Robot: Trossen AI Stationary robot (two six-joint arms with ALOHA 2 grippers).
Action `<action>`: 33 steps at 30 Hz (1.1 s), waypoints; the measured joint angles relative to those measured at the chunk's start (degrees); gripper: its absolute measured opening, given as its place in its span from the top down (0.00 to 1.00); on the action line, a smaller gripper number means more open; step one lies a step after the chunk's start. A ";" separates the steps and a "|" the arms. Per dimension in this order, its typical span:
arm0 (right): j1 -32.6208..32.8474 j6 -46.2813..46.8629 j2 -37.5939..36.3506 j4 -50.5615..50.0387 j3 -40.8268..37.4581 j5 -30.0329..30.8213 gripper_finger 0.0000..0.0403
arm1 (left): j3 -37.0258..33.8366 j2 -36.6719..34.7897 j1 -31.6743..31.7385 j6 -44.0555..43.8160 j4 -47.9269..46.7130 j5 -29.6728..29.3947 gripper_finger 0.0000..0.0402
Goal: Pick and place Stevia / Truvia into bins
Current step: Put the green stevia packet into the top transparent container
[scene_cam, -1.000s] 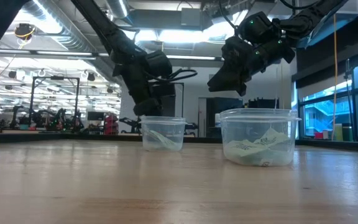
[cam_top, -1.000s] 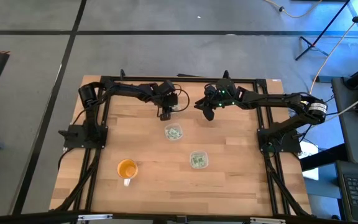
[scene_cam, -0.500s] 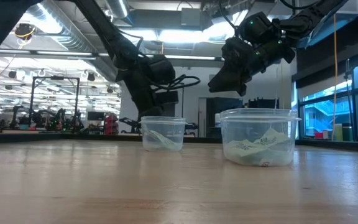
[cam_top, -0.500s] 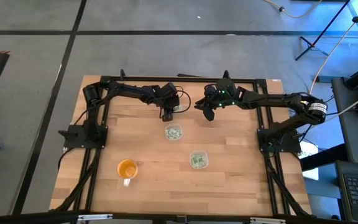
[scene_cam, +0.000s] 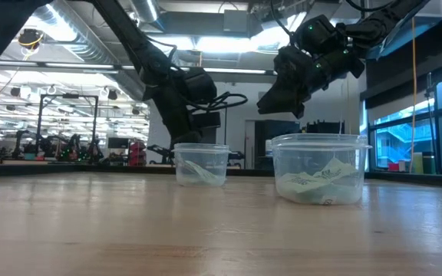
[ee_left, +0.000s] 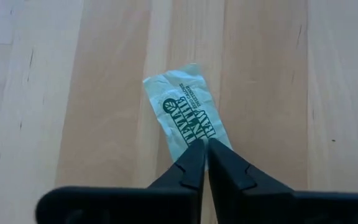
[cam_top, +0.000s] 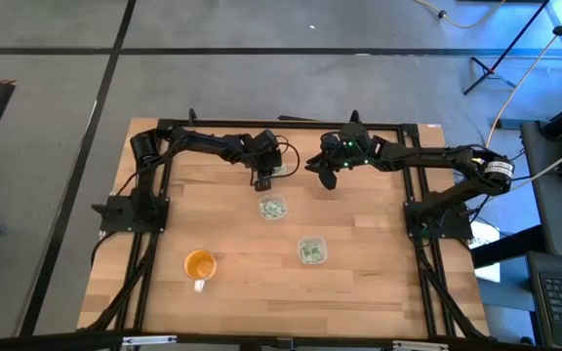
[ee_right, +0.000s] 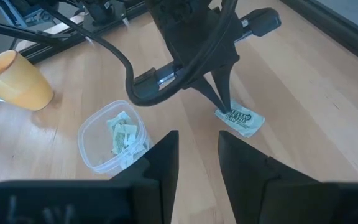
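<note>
One pale green and white Stevia packet lies flat on the wooden table near its far edge, also seen in the right wrist view. My left gripper stands over it, shut on it. My right gripper hangs open above the table to the packet's right, holding nothing. Two clear bins stand nearer: one just in front of the left gripper, one farther toward the near right. Both hold several packets. My left gripper has its two fingertips closed together on the packet near one short end. The fingers come from above, pointing down. The packet lies flat on the table, not lifted; whether paper is caught between the tips I cannot tell.
An orange cup with a handle stands at the near left. Black frame rails run along the far edge and both sides. Bare wood lies to the right of the bins.
My left gripper has moved down a little and closed its fingers. My right gripper has stayed where it was.
</note>
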 joint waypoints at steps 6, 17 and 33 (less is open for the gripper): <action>0.02 0.00 0.00 -0.25 0.02 0.00 0.71 | -0.04 0.07 0.00 0.02 -0.09 -0.07 0.99; 0.01 -0.02 0.00 -0.62 0.02 0.00 0.71 | -0.52 -3.90 0.11 1.60 -1.96 -0.37 1.00; 0.04 -0.02 0.00 -1.16 0.01 0.00 0.71 | -0.24 -12.99 0.07 1.18 -1.75 -0.36 0.98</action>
